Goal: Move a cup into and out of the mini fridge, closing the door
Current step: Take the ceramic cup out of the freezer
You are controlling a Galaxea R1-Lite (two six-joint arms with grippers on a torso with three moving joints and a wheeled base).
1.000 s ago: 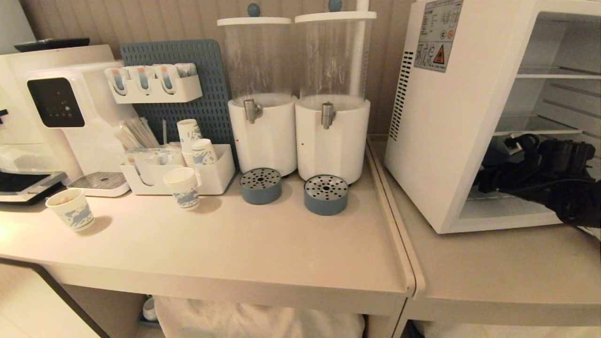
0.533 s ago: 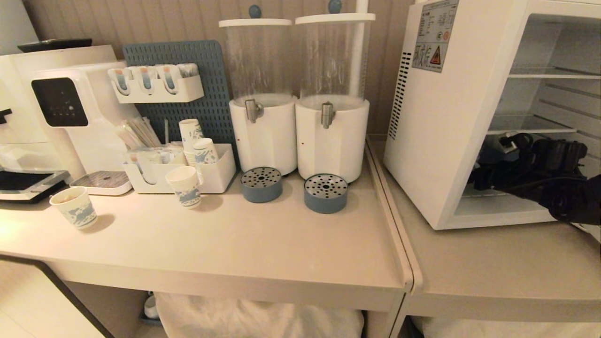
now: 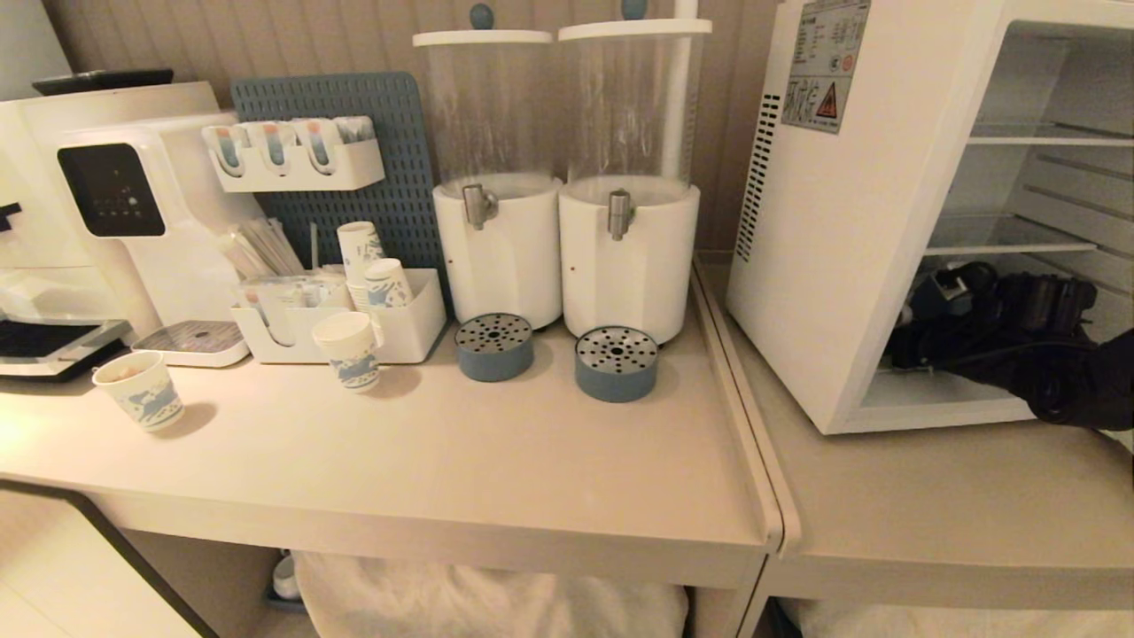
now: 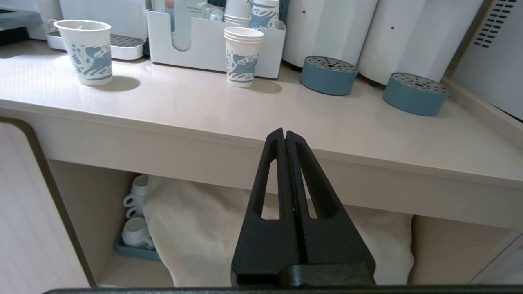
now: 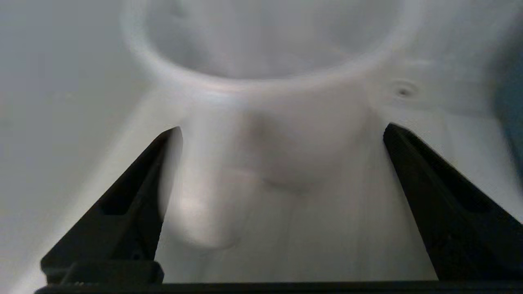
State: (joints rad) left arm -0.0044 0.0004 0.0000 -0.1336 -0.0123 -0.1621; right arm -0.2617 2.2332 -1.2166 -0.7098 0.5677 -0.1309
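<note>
White cup (image 5: pixel 269 134) sits inside the fridge (image 3: pixel 850 221), between the right gripper's (image 5: pixel 282 134) wide-spread fingers (image 5: pixel 135 204), which grip nothing. Left gripper (image 4: pixel 284 136) hangs below the worktop (image 4: pixel 245 118) edge, fingers pressed together, empty.

Open right tool (image 5: pixel 282 134) flanks seemingly the cup (image 5: pixel 269 106).
</note>
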